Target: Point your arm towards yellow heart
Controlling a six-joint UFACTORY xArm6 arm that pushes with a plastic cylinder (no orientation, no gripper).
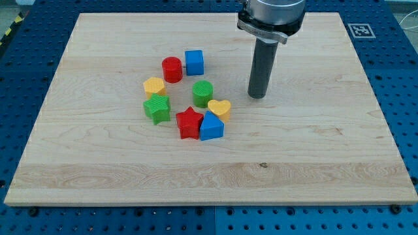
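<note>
A pale wooden worktop [313, 163] is seen on a blue perforated base. Nearest are the blue block [211, 127] and the red star [189, 122]; just behind them the yellow heart [220, 108] is placed, beside the green cylinder [203, 93]. My tip [257, 96] is set a little to the view's right of the heart, apart from it. No hand is carried, only a rod, and no containers are seen. The approach seems nearly done; a short move to the view's left is judged necessary.
</note>
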